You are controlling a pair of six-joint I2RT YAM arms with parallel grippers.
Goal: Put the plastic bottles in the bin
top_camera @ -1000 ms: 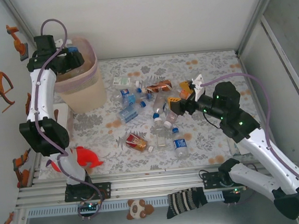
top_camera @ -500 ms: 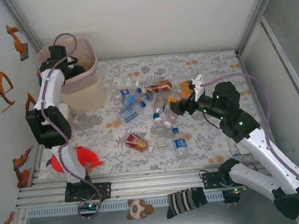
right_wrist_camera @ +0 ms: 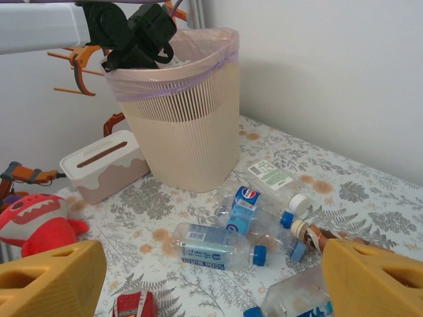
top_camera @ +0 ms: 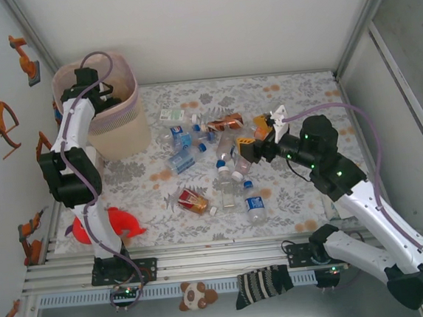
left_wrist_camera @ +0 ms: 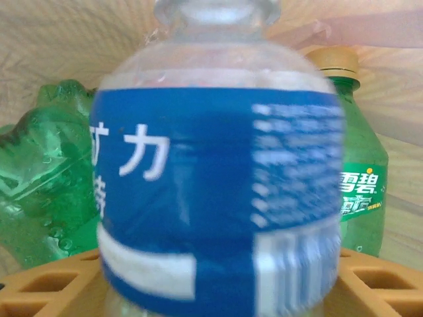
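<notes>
I am watching the left arm folding sharply at its elbow along the left edge of the overhead frame. Its forearm is reaching toward the upper left, and the wrist is bending down so the left gripper [top_camera: 93,93] is dipping into the mouth of the bin [top_camera: 120,129]. Through the left wrist camera, a blurred blue-labelled bottle [left_wrist_camera: 218,191] is filling the centre, standing between the yellow fingertips [left_wrist_camera: 46,290] at the bottom corners. They are letting it go. Two green bottles [left_wrist_camera: 357,172] are lying behind it inside the bin.

The right arm is stretching from the lower right corner up toward mid-frame, with its wrist level. The right gripper [top_camera: 254,141] is pointing left, its fingers spread wide and carrying nothing, hanging over the right side of the loose bottles [top_camera: 219,158] scattered on the flowered table [top_camera: 302,91]. A red-labelled bottle [top_camera: 193,200] is lying apart, below the heap.
</notes>
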